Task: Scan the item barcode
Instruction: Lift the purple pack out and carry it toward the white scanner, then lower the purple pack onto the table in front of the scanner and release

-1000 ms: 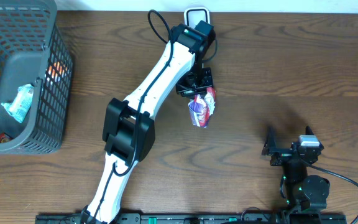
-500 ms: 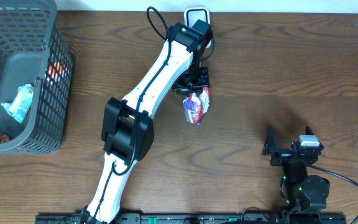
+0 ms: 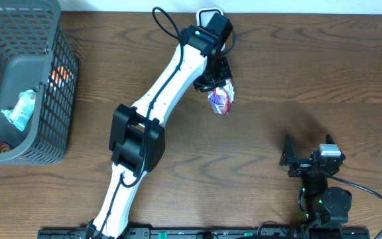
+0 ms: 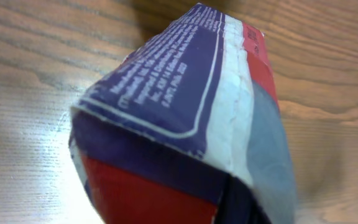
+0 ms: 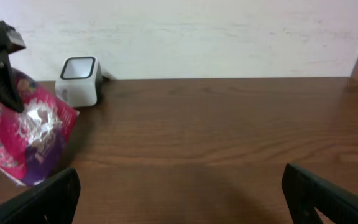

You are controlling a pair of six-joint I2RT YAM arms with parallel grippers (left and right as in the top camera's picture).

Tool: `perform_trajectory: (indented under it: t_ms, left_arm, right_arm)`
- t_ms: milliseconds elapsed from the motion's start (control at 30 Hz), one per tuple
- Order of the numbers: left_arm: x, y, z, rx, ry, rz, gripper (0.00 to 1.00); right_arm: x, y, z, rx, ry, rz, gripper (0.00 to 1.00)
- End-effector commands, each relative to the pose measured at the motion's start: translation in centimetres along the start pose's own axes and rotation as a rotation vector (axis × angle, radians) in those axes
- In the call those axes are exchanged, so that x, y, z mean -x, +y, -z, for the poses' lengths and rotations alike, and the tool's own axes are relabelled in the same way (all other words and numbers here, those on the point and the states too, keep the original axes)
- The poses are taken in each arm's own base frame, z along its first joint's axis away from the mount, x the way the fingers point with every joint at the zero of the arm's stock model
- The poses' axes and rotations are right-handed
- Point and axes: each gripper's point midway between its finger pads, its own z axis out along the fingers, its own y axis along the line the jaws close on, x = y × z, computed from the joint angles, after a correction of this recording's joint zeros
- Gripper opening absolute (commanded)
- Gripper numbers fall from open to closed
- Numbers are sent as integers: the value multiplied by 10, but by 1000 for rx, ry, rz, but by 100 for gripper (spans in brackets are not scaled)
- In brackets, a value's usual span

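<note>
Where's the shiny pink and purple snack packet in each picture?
Overhead: the shiny pink and purple snack packet is at top middle, just below the white box scanner.
Left wrist: the packet fills most of the picture.
Right wrist: the packet is at far left, beside the scanner.
Shared landmark: the brown wooden table shows in every view.

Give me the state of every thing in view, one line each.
left gripper: shut on the snack packet.
snack packet: gripped at its top, hanging down, crumpled.
right gripper: open, empty.
barcode scanner: standing at the far edge of the table, apart from the snack packet.
basket: upright, with a teal packet inside.
</note>
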Motion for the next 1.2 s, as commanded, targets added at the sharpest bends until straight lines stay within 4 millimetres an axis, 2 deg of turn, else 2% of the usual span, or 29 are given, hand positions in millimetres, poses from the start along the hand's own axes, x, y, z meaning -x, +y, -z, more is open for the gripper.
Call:
perform_trajectory:
  t_ms: [0,100,233,300,333,467,767,867,1000,1100,1167]
  left_arm:
    - [-2,12,-4,68,-29,27,13]
    - [2,29,-11,151,-67,27,14]
    - [9,46,-8,231,-90,-97,61]
    - [12,51,-1,243,-85,-155,79]
    - [12,53,3,247,-82,-164,82]
    - [21,58,34,231,-108,-158,83]
    - [46,72,133,119,-293,-76,83]
    - [50,80,152,108,-325,-67,83]
    - [55,94,155,138,-331,-54,79]
    - [65,119,147,269,-361,-37,60]
    - [71,134,136,357,-368,-30,44]
  right_arm:
    - [-1,0,0,0,2,-14,99]
    - [-1,0,0,0,2,-14,99]
    - [-1,0,0,0,2,-14,99]
    - [-1,0,0,0,2,-14,99]
    - [-1,0,0,0,2,-14,99]
    - [-1,0,0,0,2,-14,99]
    - [-1,0,0,0,2,-14,99]
    - [-1,0,0,0,2,-14,99]
    - [-1,0,0,0,2,-14,99]
    - [-1,0,0,0,2,-14,99]
    - [-1,0,0,0,2,-14,99]
